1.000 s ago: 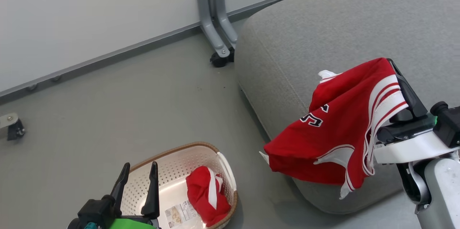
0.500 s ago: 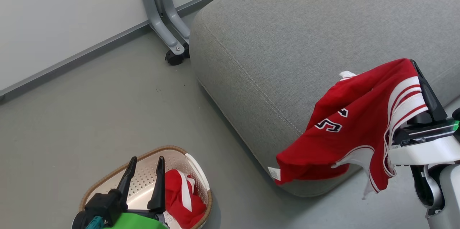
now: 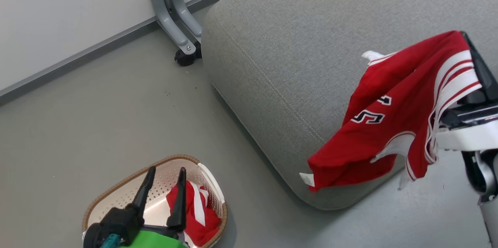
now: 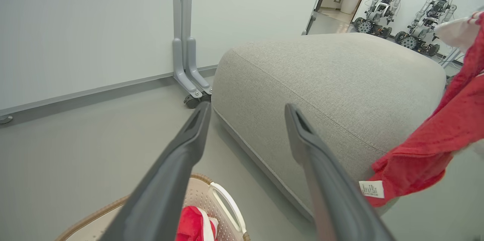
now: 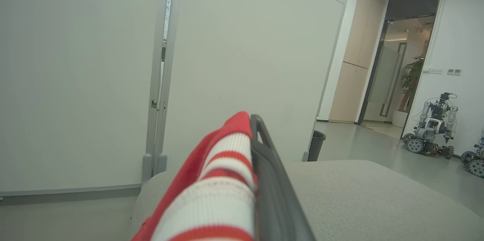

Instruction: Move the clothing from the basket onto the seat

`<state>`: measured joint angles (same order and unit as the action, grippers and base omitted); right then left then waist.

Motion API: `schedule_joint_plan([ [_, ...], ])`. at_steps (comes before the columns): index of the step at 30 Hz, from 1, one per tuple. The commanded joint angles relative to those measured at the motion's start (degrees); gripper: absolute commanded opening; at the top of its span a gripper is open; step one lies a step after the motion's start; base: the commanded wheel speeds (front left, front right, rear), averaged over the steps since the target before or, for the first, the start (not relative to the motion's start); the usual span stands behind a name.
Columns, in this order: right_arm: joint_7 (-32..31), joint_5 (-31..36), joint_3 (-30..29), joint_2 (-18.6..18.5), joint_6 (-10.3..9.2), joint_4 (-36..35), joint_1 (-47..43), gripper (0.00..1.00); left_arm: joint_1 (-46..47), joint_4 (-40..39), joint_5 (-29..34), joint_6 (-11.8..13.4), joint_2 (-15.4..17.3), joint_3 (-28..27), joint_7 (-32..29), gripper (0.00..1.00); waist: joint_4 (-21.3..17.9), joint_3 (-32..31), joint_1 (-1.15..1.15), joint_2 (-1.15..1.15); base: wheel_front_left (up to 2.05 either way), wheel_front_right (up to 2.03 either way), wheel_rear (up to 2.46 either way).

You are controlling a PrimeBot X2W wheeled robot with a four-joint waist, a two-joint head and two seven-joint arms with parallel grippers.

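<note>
A red jersey (image 3: 389, 111) with navy-and-white numerals and a white tag hangs from my right gripper (image 3: 465, 37), which is shut on its striped trim (image 5: 223, 180). It droops over the near corner of the grey seat (image 3: 295, 45); whether its lower folds rest on the cushion I cannot tell. A second red garment (image 3: 196, 217) lies crumpled in the cream basket (image 3: 116, 193) on the floor at lower left. My left gripper (image 3: 165, 172) hovers open above the basket with nothing between its fingers (image 4: 177, 165). The left wrist view shows the seat (image 4: 321, 78) and the hanging jersey (image 4: 442, 135).
A grey partition foot with a black caster (image 3: 183, 55) stands against the seat's far left corner, under a pale wall panel. Grey floor (image 3: 97, 115) lies between wall, basket and seat. Other wheeled robots (image 5: 435, 127) and a dark bin (image 5: 315, 144) stand beyond the seat.
The head camera has swung, shifting the whole picture. My right gripper has risen in the view with the jersey, further over the seat. The left gripper stays open over the basket.
</note>
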<state>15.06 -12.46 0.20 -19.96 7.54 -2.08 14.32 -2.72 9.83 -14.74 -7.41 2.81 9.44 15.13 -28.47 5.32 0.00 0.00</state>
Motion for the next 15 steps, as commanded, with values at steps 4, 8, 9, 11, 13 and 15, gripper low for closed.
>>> schedule_joint_plan([
  [4, 0.17, -0.44, -1.54, -3.02, -0.10, 1.14, 6.21, 0.00, 1.57, -2.03, 1.52, -0.12, 1.19, 2.85, 0.02, 1.00, 2.35, 3.77, 0.00, 0.00, 0.00, 0.00, 0.00],
  [8, 0.17, -0.50, -3.23, -5.36, -0.10, 1.74, 12.13, 0.00, 4.22, -3.95, 2.01, -0.12, 2.26, 4.15, 0.01, 1.00, 4.23, 7.92, 0.00, 0.00, 0.00, 0.00, 0.00],
  [9, 0.17, -0.69, -3.97, -6.12, -0.10, 1.95, 13.79, 0.00, 5.09, -4.58, 2.17, -0.13, 2.72, 4.69, 0.02, 1.00, 4.83, 9.09, 0.00, 0.00, 0.00, 0.00, 0.00],
  [11, 0.17, -1.00, -5.11, -7.36, -0.10, 2.24, 16.63, 0.00, 6.90, -5.82, 2.73, -0.12, 3.48, 5.39, 0.02, 1.00, 5.95, 11.20, 0.00, 0.00, 0.00, 0.00, 0.00],
  [13, 0.17, -1.38, -5.81, -8.31, -0.10, 2.48, 19.36, 0.00, 8.27, -7.22, 2.52, -0.12, 3.79, 5.38, 0.01, 1.00, 6.88, 13.17, 0.00, 0.00, 0.00, 0.00, 0.00],
  [15, 0.17, -1.34, -6.48, -9.55, -0.10, 2.80, 21.98, 0.00, 9.31, -8.49, 2.51, -0.13, 4.23, 5.55, 0.01, 1.00, 7.59, 15.12, 0.00, 0.00, 0.00, 0.00, 0.00],
])
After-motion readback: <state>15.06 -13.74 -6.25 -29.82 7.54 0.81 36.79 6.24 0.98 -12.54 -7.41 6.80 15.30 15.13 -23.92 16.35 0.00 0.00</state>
